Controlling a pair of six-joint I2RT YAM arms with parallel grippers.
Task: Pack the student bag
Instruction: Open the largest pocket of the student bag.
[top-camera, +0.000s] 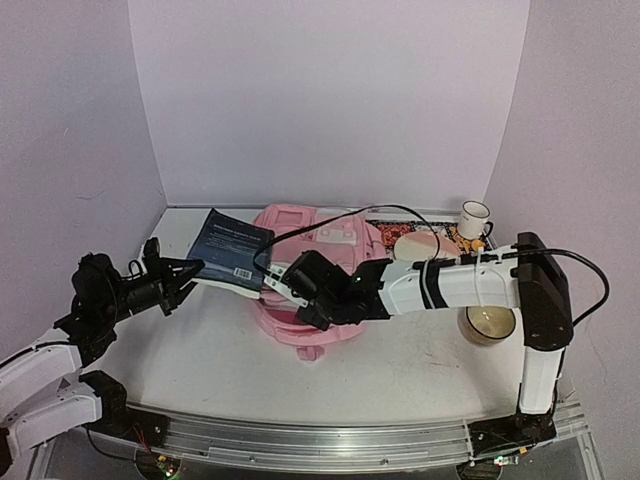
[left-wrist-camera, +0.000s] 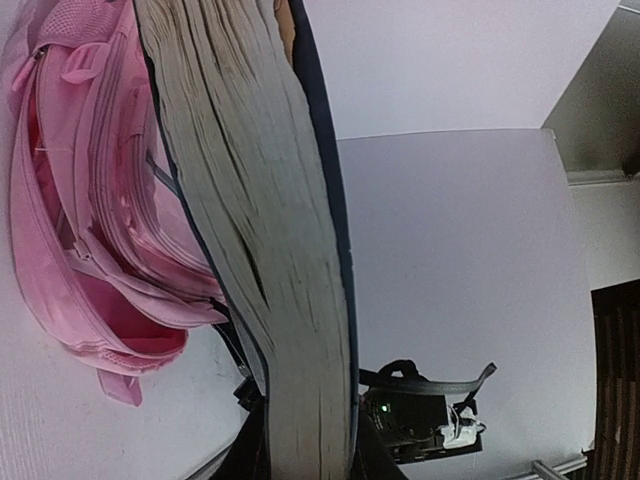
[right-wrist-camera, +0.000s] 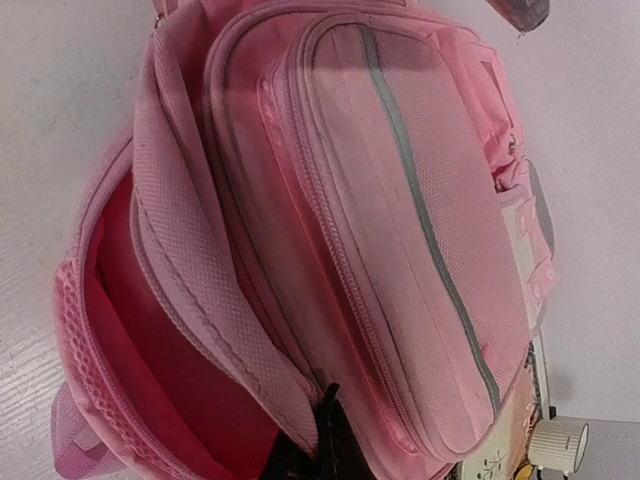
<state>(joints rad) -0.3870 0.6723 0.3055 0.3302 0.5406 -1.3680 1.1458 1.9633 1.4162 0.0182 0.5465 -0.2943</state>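
Pink student bag (top-camera: 290, 222), packing pending: my right pincer (right-wrist-camera: 322, 440) pinches it open, left pincer (top-camera: 183, 273) clamps navy book (top-camera: 232, 250), not yet inside.

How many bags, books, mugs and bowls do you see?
Bags: 1, the pink student bag
Books: 1, the dark blue book
Mugs: 1, the white mug
Bowls: 1, the bowl
Total: 4
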